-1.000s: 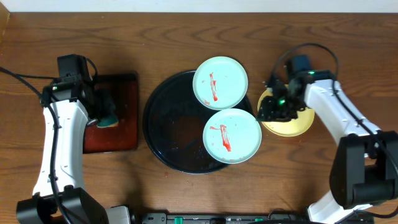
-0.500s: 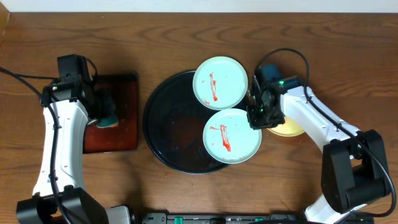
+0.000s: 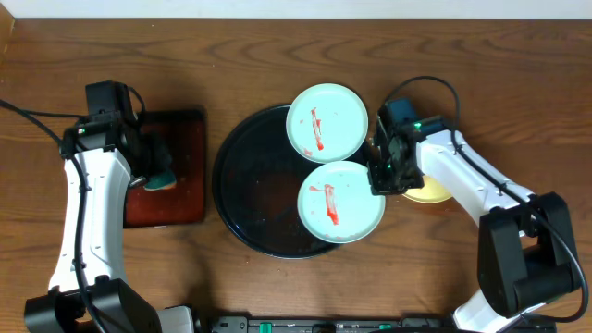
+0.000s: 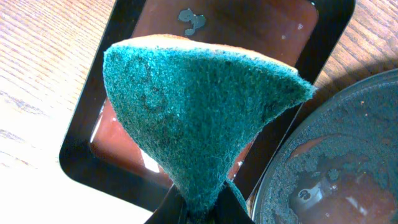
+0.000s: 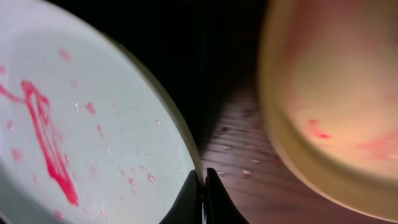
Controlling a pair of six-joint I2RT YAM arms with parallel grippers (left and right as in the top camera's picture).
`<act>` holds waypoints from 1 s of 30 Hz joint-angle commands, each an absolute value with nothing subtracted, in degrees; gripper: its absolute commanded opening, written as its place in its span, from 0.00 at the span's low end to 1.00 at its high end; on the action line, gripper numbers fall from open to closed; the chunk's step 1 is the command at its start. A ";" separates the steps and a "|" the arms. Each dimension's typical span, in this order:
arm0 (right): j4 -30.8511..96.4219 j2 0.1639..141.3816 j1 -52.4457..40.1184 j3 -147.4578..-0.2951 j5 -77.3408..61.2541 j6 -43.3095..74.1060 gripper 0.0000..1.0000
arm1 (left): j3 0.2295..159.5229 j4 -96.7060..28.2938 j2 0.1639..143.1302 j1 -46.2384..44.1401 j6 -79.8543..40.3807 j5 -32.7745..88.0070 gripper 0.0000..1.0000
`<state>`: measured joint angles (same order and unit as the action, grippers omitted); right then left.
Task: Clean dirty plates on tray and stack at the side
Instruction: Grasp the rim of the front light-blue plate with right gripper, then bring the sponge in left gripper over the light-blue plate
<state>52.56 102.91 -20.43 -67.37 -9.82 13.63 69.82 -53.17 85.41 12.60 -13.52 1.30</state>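
Pinching the right rim of the lower blue-green plate (image 3: 339, 203), the right gripper (image 5: 203, 186) is seen with its two fingers drawn almost together, the thin edge of the plate caught between them. That plate is marked with a red sauce streak and small red spots, and it lies on the right part of the round black tray (image 3: 252, 199), its right edge reaching past the tray's rim. The upper blue-green plate (image 3: 326, 122), also streaked red, is laid across the tray's far rim; the two plates meet edge to edge, and whether one overlaps the other cannot be told. The yellow plate (image 3: 435, 191), faintly smeared with red, is set on the table just beside the tray on the right and is partly hidden by the right arm. The left gripper (image 4: 200, 208) is closed on a green scouring sponge (image 4: 199, 106), which is held by its lower corner above the rectangular black tray (image 3: 180, 199) with the reddish inside, at the left of the round tray. Everything is borne by a dark brown wooden table (image 3: 277, 55), beyond whose far edge a pale strip (image 3: 296, 7) is seen.
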 commanded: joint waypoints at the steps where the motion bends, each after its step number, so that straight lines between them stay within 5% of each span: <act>1: 51.42 102.32 -23.70 -67.02 -14.85 16.19 0.01 | 69.43 -53.39 85.43 12.78 -13.89 0.89 0.08; 12: 44.10 102.35 -33.26 -67.00 -7.66 36.38 0.01 | 69.43 -53.84 85.38 12.23 -13.82 1.04 0.08; 30: 36.16 102.35 -35.35 -60.42 -9.34 36.05 0.01 | 69.45 -53.76 85.30 -3.11 -12.62 9.47 0.07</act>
